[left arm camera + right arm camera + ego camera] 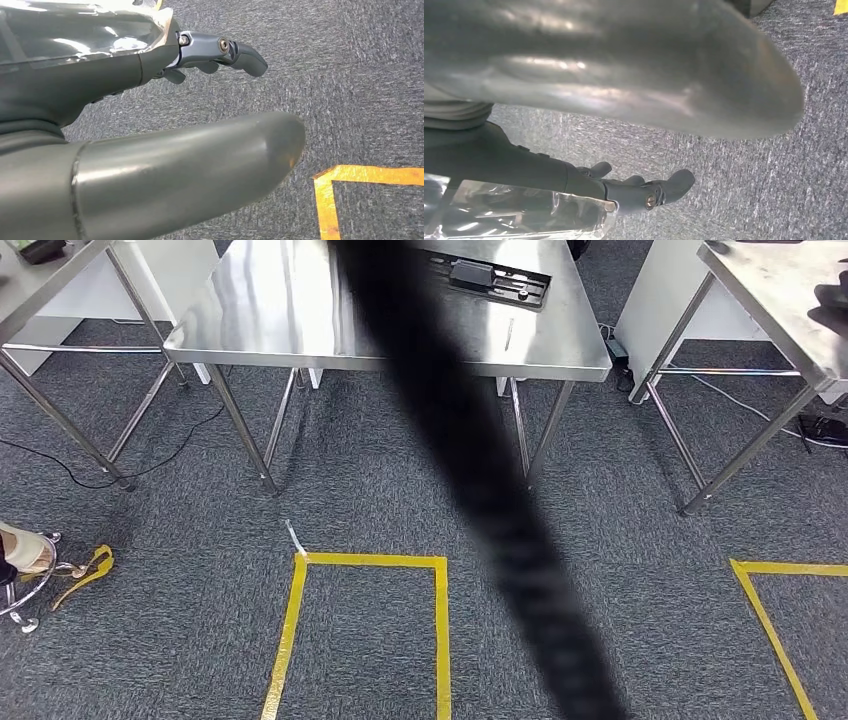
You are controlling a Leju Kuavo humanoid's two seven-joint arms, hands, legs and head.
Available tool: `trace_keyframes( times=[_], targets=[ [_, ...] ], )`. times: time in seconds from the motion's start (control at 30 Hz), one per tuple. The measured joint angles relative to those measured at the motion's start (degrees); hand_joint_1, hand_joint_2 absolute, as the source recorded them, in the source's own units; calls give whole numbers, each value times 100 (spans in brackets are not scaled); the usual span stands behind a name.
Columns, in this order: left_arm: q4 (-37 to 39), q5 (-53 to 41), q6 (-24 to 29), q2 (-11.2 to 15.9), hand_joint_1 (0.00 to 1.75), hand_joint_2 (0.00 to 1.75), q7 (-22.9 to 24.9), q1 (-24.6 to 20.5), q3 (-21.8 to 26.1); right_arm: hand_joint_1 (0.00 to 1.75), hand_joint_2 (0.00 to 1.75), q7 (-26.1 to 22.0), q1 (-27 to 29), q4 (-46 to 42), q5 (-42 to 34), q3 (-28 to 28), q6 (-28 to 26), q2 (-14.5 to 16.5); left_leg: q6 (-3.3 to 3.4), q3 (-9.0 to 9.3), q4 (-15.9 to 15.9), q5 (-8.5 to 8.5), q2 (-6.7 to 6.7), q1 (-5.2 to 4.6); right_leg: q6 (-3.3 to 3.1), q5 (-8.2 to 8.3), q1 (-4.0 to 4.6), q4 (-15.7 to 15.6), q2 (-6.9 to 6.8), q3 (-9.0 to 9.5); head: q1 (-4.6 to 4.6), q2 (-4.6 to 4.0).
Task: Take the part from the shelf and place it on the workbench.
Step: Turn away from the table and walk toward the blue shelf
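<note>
A steel workbench point(300, 310) stands ahead across the carpet. Near its far right corner lies a flat black tray point(497, 280) with dark parts on it. In the left wrist view my left hand point(150, 125) hangs over the grey carpet. Its fingers point(235, 50) are stretched out and apart from the thick thumb, and nothing lies between them. The right wrist view has my right hand point(599, 100) over the carpet in the same way, with its fingers point(664, 187) extended and holding nothing.
A blurred black band point(480, 480) crosses the head view diagonally. Steel tables stand at left point(40, 280) and right point(780, 290). Yellow tape squares point(370, 562) point(790, 570) mark the carpet. A chrome chair base point(25, 585) and cables point(60, 465) lie at the left.
</note>
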Motion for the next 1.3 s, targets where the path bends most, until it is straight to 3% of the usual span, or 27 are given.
trace_keyframes(
  times=[0.07,0.17,0.2,0.27,0.33,0.37,0.4,0.43,0.53,0.57,0.7,0.73,0.8,0.87,0.9,0.93,1.0,1.07,1.1,1.2,1.23,1.3],
  targets=[
    [0,-9,4,-8,0,0,1,-6,0,0,0,-3,-16,0,-9,0,-5,1,-66,-23,5,60,0,-17,-59,142,22,-543,9,297,-16,1],
    [0,-15,8,-17,0,0,3,-8,-1,0,0,-6,-9,1,-17,-1,-12,3,-175,-45,-1,136,-3,-3,-220,241,32,-563,13,244,-36,0],
    [0,-16,9,-19,0,0,6,-6,-1,0,0,-5,-7,1,-19,-2,-15,3,-205,-82,58,71,-12,9,-277,285,14,-565,8,210,-38,-1],
    [0,-19,11,-17,0,0,14,-4,-2,0,0,-4,-7,2,-20,-4,-20,5,-254,-263,507,-321,-35,28,-375,381,-28,-576,-5,120,-50,-1],
    [0,-32,14,-17,0,0,27,-4,-2,0,0,-1,1,2,-21,-4,-24,5,-296,-508,1277,-830,-53,30,-408,460,-15,-566,-15,16,-62,-1],
    [0,-42,16,-18,0,0,37,-4,-2,0,0,2,6,2,-21,-4,-25,7,-310,-568,1560,-973,-60,30,-401,498,-10,-554,-18,-31,-61,-1],
    [0,-55,19,-19,0,0,48,-4,-3,0,0,5,10,2,-22,-4,-26,7,-313,-523,1634,-1000,-63,31,-389,530,-8,-535,-18,-76,-63,-1],
    [0,-67,19,-20,0,0,59,-6,-4,0,0,8,12,2,-22,-4,-28,7,-308,-358,1471,-921,-63,32,-374,555,-9,-509,-15,-119,-62,-1],
    [0,-84,21,-19,0,0,83,-28,-10,0,0,16,7,2,-21,-4,-35,15,-252,403,333,-574,-77,33,-322,594,11,-404,-10,-232,-61,0],
    [0,-86,21,-17,0,0,90,-35,-11,0,0,18,4,2,-21,-4,-38,19,-221,517,122,-534,-84,24,-296,609,29,-380,-12,-260,-57,0],
    [0,-90,20,-15,0,0,123,-43,-15,0,0,21,-5,2,-15,-4,-55,23,-31,451,39,-416,-75,-27,-140,661,26,-341,-12,-367,-54,-1],
    [-1,-90,20,-17,0,0,128,-47,-15,0,0,22,-2,2,-15,-4,-57,23,26,415,24,-368,-63,-20,-129,573,20,-220,-9,-438,-49,-1],
    [-1,-90,20,-22,0,0,129,-54,-15,0,0,25,-3,2,-15,-4,-58,23,97,308,14,-275,-38,-14,-157,198,13,389,-1,-706,-37,-1],
    [-1,-91,19,-24,0,0,130,-53,-15,0,0,32,-2,2,-15,-4,-58,25,110,176,19,-180,-28,-24,-164,-175,10,1149,3,-972,-34,0],
    [0,-92,19,-23,0,0,131,-52,-15,0,0,37,2,2,-17,-4,-58,25,106,113,22,-133,-25,-28,-141,-253,8,1306,3,-978,-34,0],
    [0,-94,19,-22,0,0,133,-53,-15,0,0,43,5,2,-20,-4,-59,24,98,60,23,-90,-24,-30,-107,-241,7,1211,2,-853,-34,0],
    [-1,-106,19,-26,0,0,142,-57,-18,0,0,49,-1,2,-25,-4,-62,22,69,-13,27,-14,-24,-30,-51,-46,8,388,1,-271,-32,-1],
    [-2,-127,19,-33,0,0,156,-66,-22,0,0,50,-22,1,-30,-4,-69,22,15,-43,31,48,-21,-49,-91,118,39,-382,2,207,-40,0],
    [-2,-142,20,-36,0,0,165,-73,-25,0,0,49,-29,0,-37,-4,-75,24,-19,-46,32,75,-19,-54,-137,156,59,-546,3,298,-48,0],
    [-2,-185,22,-43,0,0,192,-85,-34,0,0,50,-23,0,-60,-5,-91,31,-133,-67,31,136,-21,-34,-280,261,60,-577,-1,253,-62,0],
    [-2,-192,22,-43,0,0,200,-84,-37,0,0,50,-23,0,-66,-6,-95,33,-167,-110,111,55,-31,-24,-332,309,39,-585,-7,223,-65,0],
    [-2,-194,21,-35,0,0,212,-84,-43,0,0,51,-24,0,-73,-8,-102,37,-229,-321,646,-378,-59,3,-410,405,-1,-596,-20,137,-75,-1]
  ],
)
